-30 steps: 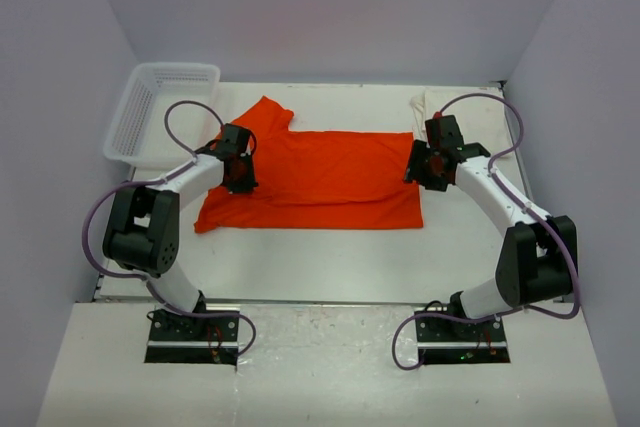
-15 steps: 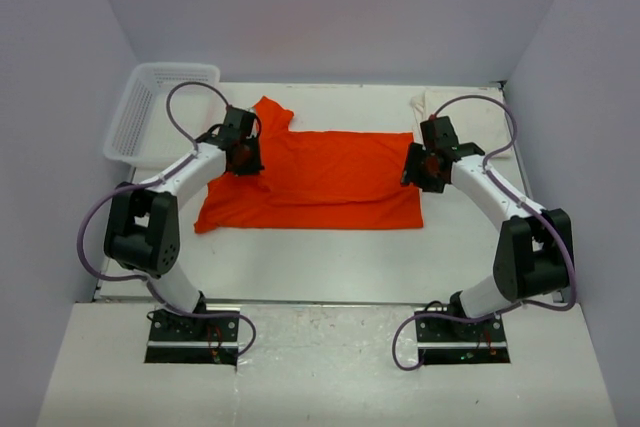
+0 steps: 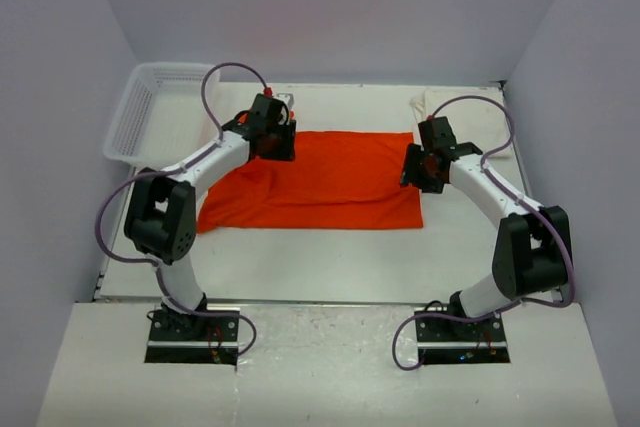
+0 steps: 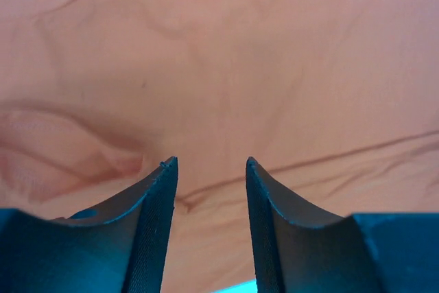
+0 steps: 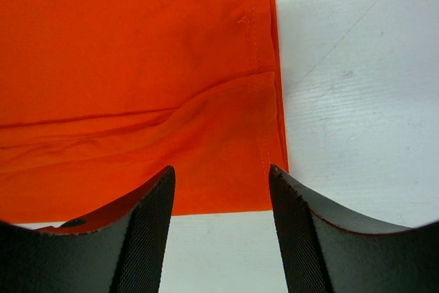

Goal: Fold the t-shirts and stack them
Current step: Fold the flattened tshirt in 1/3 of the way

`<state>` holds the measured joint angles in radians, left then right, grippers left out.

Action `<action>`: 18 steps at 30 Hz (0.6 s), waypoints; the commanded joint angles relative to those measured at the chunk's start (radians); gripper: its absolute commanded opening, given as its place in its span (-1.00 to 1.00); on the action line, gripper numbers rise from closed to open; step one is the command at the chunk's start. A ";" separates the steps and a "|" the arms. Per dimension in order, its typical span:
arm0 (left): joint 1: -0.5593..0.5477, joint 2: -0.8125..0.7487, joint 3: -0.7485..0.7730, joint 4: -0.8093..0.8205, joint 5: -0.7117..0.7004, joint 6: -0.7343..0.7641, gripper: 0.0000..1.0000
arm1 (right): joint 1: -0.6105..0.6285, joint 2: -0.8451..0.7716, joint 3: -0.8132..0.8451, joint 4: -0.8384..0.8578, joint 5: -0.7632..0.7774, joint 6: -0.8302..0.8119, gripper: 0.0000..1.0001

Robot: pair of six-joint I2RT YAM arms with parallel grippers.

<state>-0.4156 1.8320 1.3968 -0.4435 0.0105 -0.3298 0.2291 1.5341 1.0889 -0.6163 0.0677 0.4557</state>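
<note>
The orange-red t-shirt (image 3: 320, 182) lies flat across the middle of the table as a rough rectangle, with a sleeve sticking out at the back left, mostly hidden by my left gripper. My left gripper (image 3: 272, 139) is over its far left corner. In the left wrist view its jaws (image 4: 211, 161) stand apart, with only wrinkled orange cloth (image 4: 226, 66) close behind them. My right gripper (image 3: 420, 167) is open over the shirt's right hem. In the right wrist view (image 5: 221, 169) the hem and a corner of the shirt (image 5: 137, 66) lie between the open fingers. The cream-white t-shirt (image 3: 495, 122) lies at the far right, partly under the right arm.
A white lattice basket (image 3: 160, 107) stands at the far left corner of the table. Grey walls close in the back and both sides. Bare white tabletop (image 5: 357, 87) shows to the right of the shirt's hem.
My left gripper has moved back and to the right, from the shirt's left side to its far left corner. The sleeve that sticks out at the back is now mostly hidden by it. My right gripper has hardly moved.
</note>
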 commanded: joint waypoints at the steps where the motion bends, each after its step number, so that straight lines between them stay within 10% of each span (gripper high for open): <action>1: 0.011 -0.179 -0.066 -0.012 -0.050 -0.021 -0.12 | 0.007 0.000 0.020 0.015 0.017 -0.014 0.17; 5: 0.020 -0.205 -0.048 -0.177 -0.185 -0.103 -1.00 | 0.007 -0.002 0.020 0.012 0.023 -0.014 0.18; 18: 0.060 0.025 -0.012 -0.245 -0.133 -0.169 -1.00 | 0.007 -0.051 0.002 0.012 0.034 -0.012 0.18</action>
<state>-0.3607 1.8145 1.3510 -0.6754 -0.1375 -0.4873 0.2310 1.5272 1.0885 -0.6159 0.0788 0.4515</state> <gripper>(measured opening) 0.002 0.590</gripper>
